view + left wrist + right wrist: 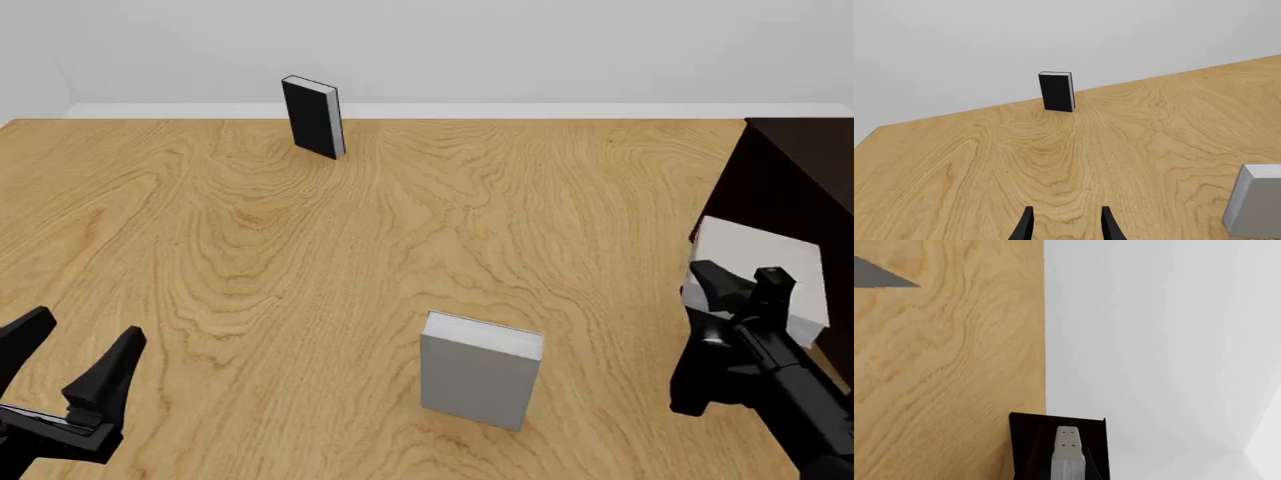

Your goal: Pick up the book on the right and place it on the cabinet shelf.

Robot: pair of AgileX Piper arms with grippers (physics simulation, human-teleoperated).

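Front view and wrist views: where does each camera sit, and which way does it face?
Front view: fixed above, behind the arms, facing forward and down over the table; shows left gripper, right gripper.
Left wrist view: behind the left gripper, facing the black book; both fingertips show.
Right wrist view: behind the right gripper, facing table and wall; gripper parts show.
Shared: front and left wrist show the black book and second grey book.
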